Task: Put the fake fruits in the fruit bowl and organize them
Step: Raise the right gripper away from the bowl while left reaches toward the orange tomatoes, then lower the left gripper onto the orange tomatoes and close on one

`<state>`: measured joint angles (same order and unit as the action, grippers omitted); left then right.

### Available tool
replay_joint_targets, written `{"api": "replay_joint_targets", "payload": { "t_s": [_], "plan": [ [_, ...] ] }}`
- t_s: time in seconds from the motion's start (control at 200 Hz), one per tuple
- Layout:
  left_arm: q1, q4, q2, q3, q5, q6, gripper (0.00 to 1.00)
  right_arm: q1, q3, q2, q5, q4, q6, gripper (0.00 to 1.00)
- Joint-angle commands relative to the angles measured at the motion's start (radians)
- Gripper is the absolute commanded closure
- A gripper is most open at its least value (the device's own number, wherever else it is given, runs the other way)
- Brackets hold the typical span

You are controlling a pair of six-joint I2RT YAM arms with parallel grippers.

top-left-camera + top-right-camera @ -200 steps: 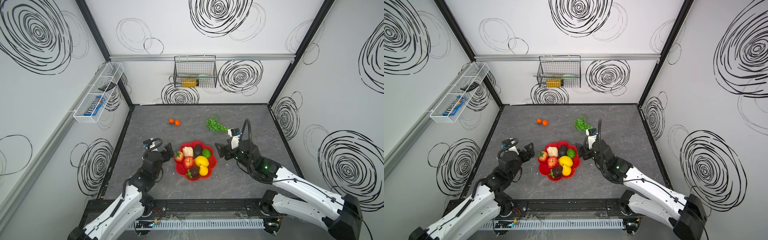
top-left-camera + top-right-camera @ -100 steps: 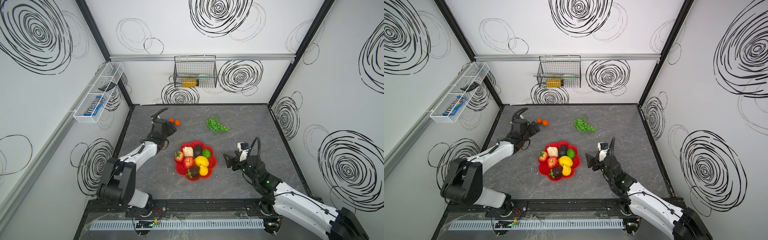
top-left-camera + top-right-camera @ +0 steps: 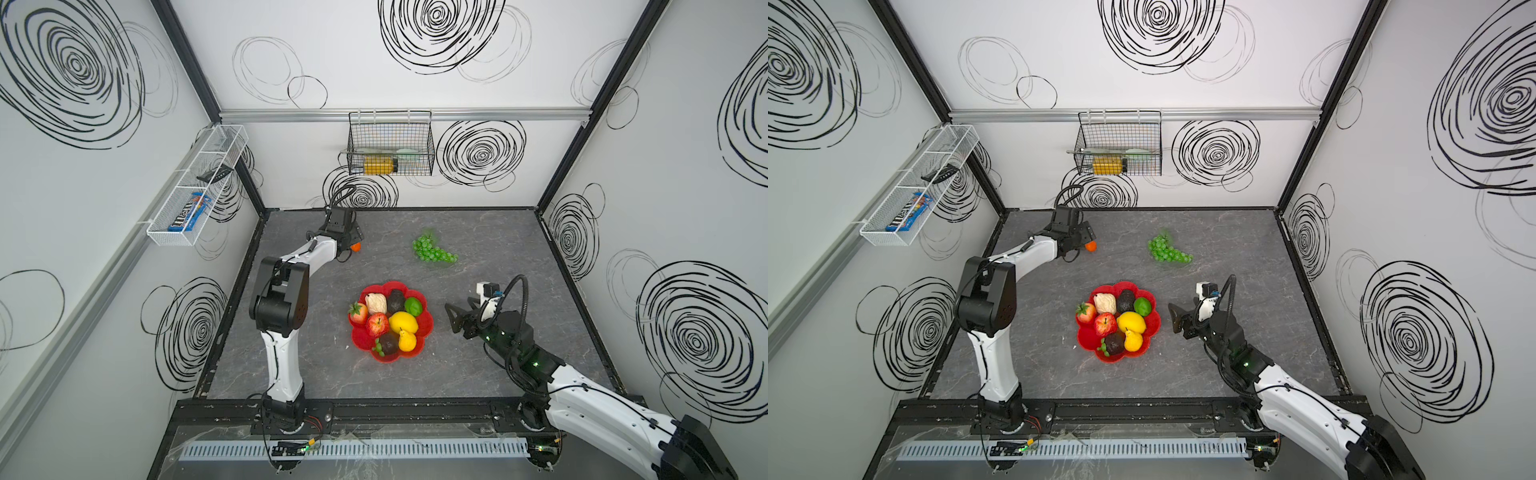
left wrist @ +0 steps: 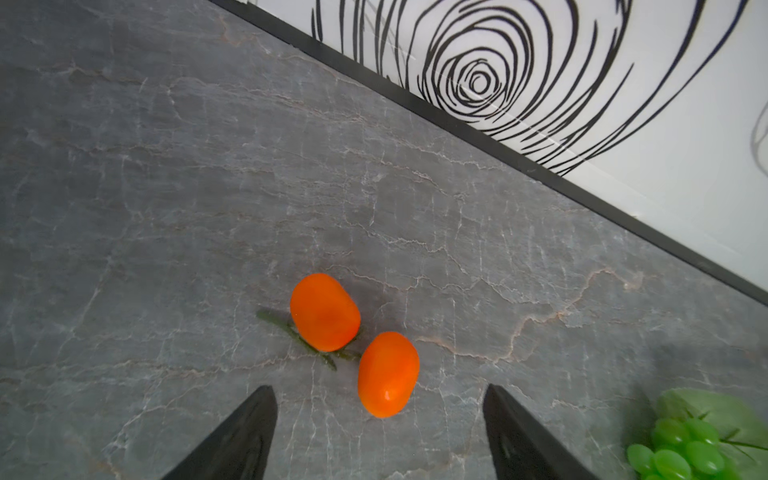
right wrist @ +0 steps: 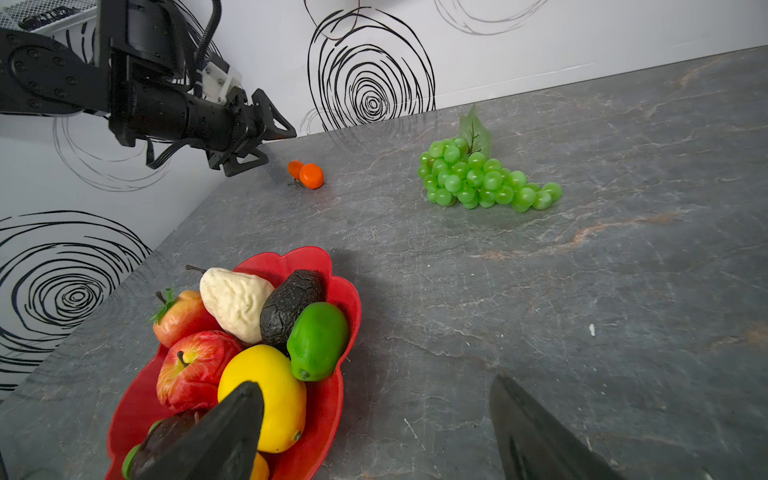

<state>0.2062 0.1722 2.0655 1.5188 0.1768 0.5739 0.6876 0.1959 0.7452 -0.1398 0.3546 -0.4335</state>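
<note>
The red fruit bowl sits mid-table holding a strawberry, cream lumpy piece, apple, lemon, pear, lime and two avocados. Two oranges lie at the back left. My left gripper hovers open right over them, the nearer orange just ahead of its tips. Green grapes lie at the back centre. My right gripper stands open and empty to the right of the bowl.
A black wire basket with a yellow bottle hangs on the back wall. A white mesh tray is fixed to the left wall. The left arm's elbow stands left of the bowl.
My left arm swung from beside the bowl to the back left, over the oranges, its jaws narrowing slightly. My right gripper drew back from the bowl's right rim.
</note>
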Motion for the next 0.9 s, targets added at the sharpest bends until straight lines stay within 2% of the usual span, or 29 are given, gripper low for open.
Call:
{"api": "replay_joint_targets", "payload": {
  "t_s": [0.0,0.43,0.635,0.74,0.896],
  "plan": [
    [0.010,0.134,0.049,0.078,0.060,-0.083,0.22,-0.005,-0.004,0.006,0.006,0.040,-0.011,0.11],
    [0.061,0.252,0.184,0.250,0.097,-0.141,0.39,-0.010,-0.003,0.022,0.013,0.043,-0.016,0.10],
    [0.065,0.260,0.208,0.259,0.097,-0.137,0.40,-0.012,-0.002,0.029,0.015,0.047,-0.016,0.10],
    [0.065,0.257,0.222,0.266,0.090,-0.141,0.46,-0.011,-0.002,0.036,0.016,0.047,-0.016,0.10],
    [0.064,0.260,0.238,0.281,0.090,-0.141,0.50,-0.013,-0.002,0.044,0.019,0.049,-0.017,0.09]
  ]
}}
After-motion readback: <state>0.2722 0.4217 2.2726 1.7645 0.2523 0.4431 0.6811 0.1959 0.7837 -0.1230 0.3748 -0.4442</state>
